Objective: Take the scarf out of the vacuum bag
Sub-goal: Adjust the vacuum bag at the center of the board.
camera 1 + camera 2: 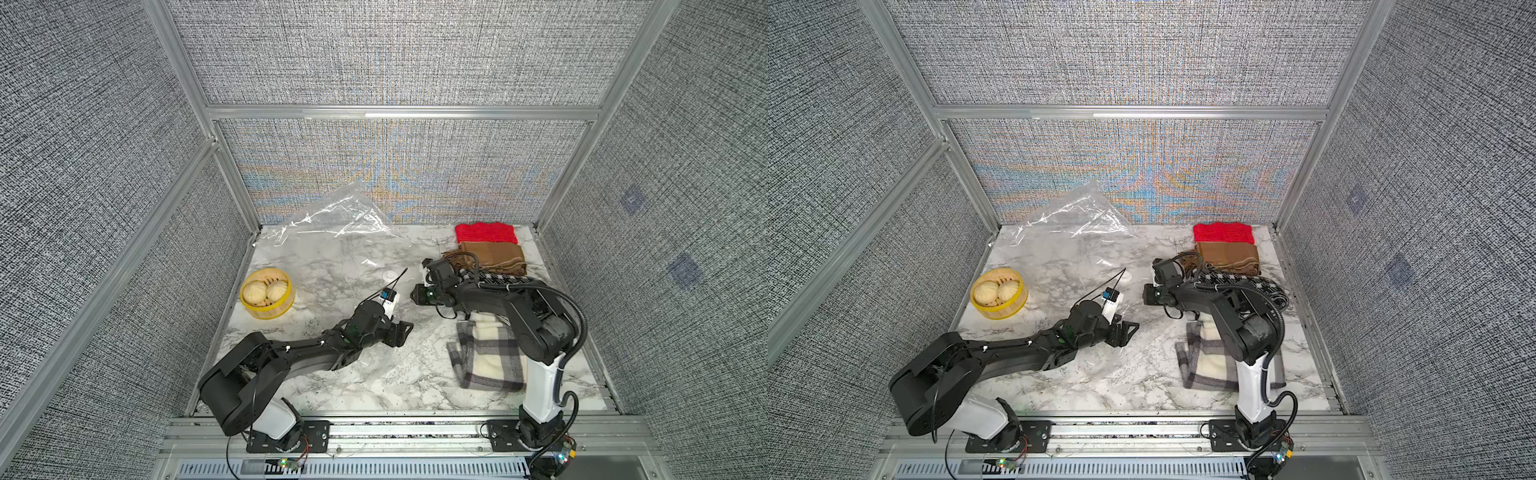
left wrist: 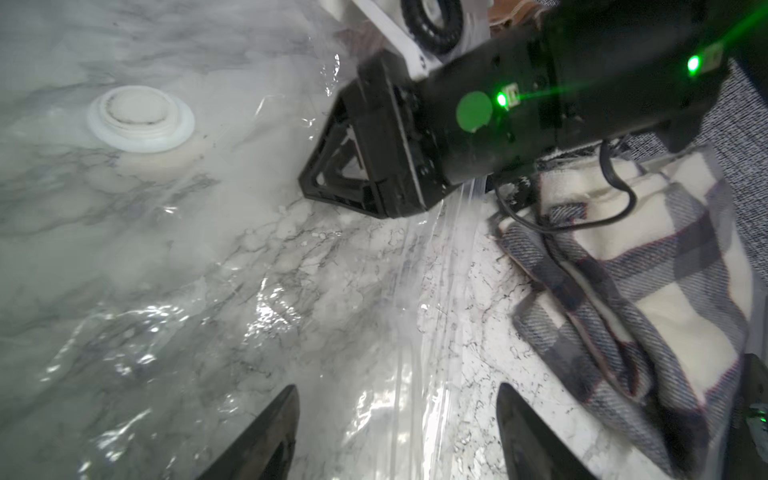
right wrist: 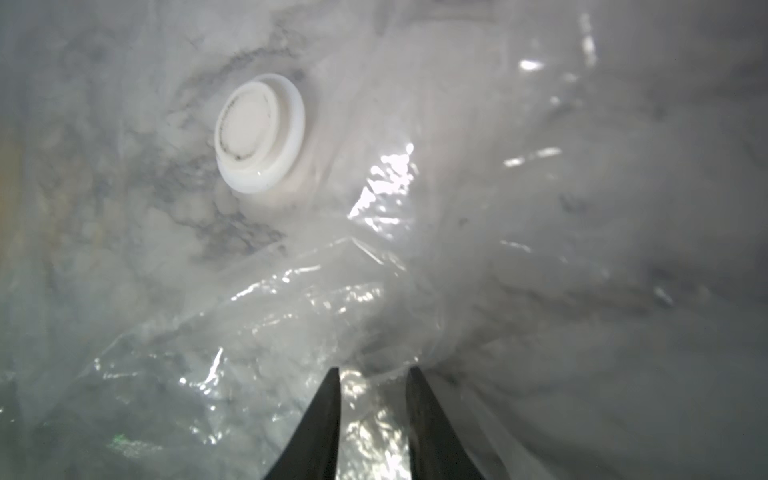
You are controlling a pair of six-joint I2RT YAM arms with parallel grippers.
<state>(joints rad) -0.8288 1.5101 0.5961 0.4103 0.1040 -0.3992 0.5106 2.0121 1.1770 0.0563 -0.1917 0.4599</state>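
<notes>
The vacuum bag (image 1: 332,257) lies see-through on the counter (image 1: 374,390), with its round white valve cap (image 3: 259,133) facing up. The right end effector (image 3: 372,372) sits low on the bag, near the cap. Its fingers are close together with a thin gap, and crinkly plastic shows in that gap, but I cannot tell if they pinch it. The left end effector (image 2: 397,388) hangs just over the bag's zip edge with its fingers wide apart, holding nothing. The plaid scarf (image 2: 648,291) lies outside the bag, just beside that edge.
</notes>
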